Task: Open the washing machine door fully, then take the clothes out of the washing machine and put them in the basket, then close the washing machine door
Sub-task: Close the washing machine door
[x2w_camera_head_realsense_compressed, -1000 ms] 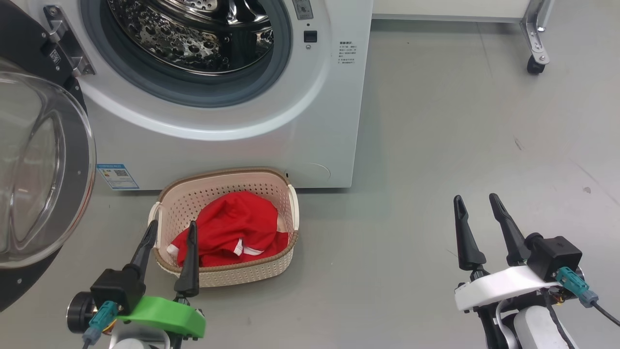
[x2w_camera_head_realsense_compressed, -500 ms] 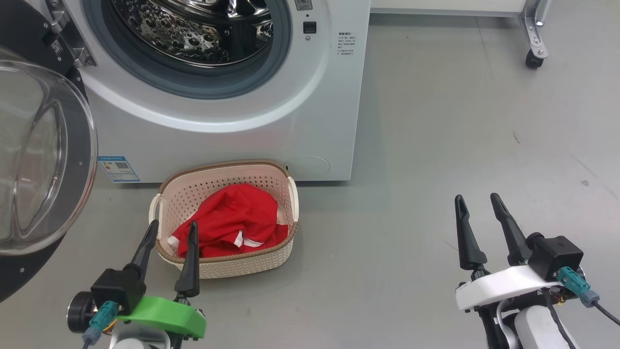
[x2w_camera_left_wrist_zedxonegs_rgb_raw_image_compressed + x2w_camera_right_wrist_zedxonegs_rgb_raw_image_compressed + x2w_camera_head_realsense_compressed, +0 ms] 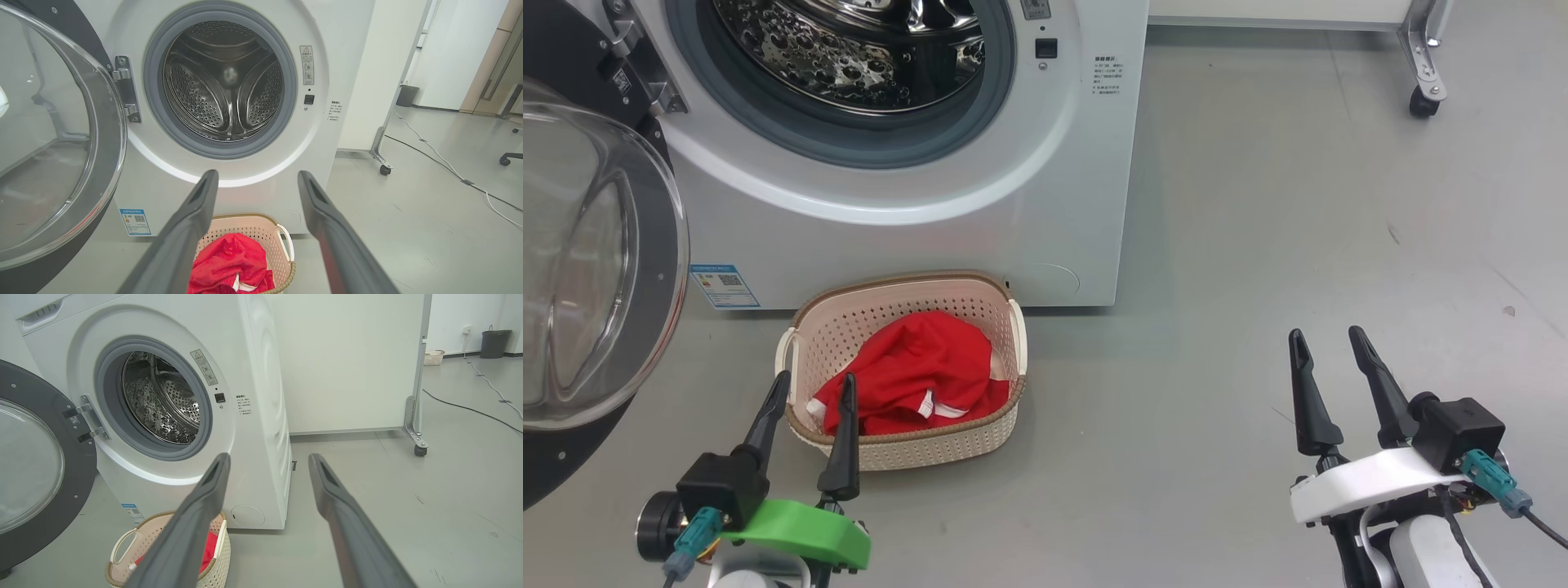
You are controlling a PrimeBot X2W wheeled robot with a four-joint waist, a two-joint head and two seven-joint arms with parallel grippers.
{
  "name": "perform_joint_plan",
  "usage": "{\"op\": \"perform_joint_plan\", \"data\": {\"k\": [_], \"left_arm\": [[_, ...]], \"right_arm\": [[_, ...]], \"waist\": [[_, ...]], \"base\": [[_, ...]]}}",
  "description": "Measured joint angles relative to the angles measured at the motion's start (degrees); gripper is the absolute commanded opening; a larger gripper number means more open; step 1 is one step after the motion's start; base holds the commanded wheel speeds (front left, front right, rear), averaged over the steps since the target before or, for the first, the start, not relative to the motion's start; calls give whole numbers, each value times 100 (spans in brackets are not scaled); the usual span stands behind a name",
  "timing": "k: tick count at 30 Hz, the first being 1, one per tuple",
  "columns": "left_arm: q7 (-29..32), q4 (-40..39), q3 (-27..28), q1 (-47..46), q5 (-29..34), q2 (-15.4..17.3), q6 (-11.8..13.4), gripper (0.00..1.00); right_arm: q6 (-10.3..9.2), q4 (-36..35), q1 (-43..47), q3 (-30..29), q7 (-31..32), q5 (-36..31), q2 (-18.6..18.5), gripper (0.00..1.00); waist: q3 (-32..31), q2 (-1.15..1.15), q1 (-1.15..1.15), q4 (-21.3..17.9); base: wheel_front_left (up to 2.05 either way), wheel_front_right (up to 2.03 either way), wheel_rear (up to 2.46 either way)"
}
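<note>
The head camera has dipped slightly; both grippers have shifted, staying at the same height. The left gripper [image 3: 815, 377], jaws spread and empty, hovers before the basket [image 3: 890, 282] holding the clothes [image 3: 915, 367]; the right gripper [image 3: 1325, 331], likewise spread, sits well right of it. Behind the basket the washing machine [image 3: 1045, 204] looks empty, so push the washing machine door [image 3: 674, 245], left of the basket, by its rim until it latches.

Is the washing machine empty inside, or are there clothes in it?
Empty, as far as visible: the drum shows bare steel, and the red clothes lie in the basket.
</note>
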Motion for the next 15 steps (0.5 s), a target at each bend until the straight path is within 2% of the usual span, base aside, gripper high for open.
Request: {"op": "perform_joint_plan", "data": {"k": [15], "left_arm": [[0, 8, -83, 0, 0, 0, 2, 100]], "right_arm": [[0, 2, 1, -31, 0, 0, -2, 100]], "waist": [[-27, 0, 0, 24]], "base": [[0, 0, 0]]}}
